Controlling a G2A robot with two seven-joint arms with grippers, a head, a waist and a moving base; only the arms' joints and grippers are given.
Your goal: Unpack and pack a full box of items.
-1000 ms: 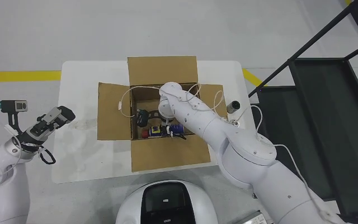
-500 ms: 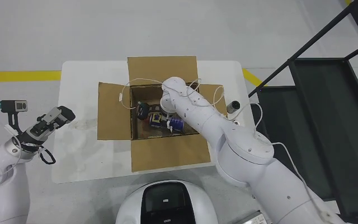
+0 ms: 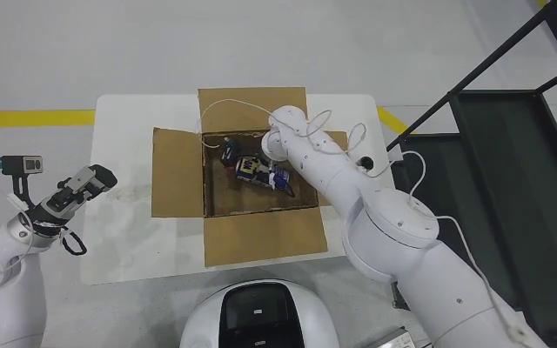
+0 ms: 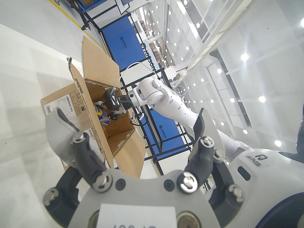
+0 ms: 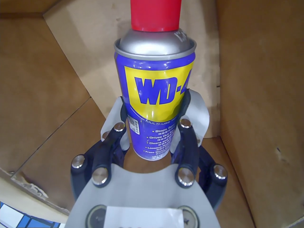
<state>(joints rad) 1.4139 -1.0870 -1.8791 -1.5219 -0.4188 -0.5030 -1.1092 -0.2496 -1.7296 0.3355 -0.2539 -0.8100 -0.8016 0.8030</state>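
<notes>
Cardboard box [image 3: 178, 183], flaps open, is sitting on the table [image 3: 130, 130]. Blue-yellow spray can [image 5: 154, 91], red cap: right gripper [image 5: 155, 111] is clamping its lower body inside the box, likely for lifting out. Left gripper [image 4: 129, 119] is hanging spread, empty, beyond the table's left edge, leaving room.

Box [image 3: 177, 172] walls plus four spread flaps ring the opening. Right arm enters from 4 o'clock. The right gripper [image 5: 155, 119] with the spray can [image 5: 154, 84] blocks the centre and 12 o'clock half. Bare box floor toward 7 o'clock. Table [image 3: 126, 130] room at 9 o'clock.
</notes>
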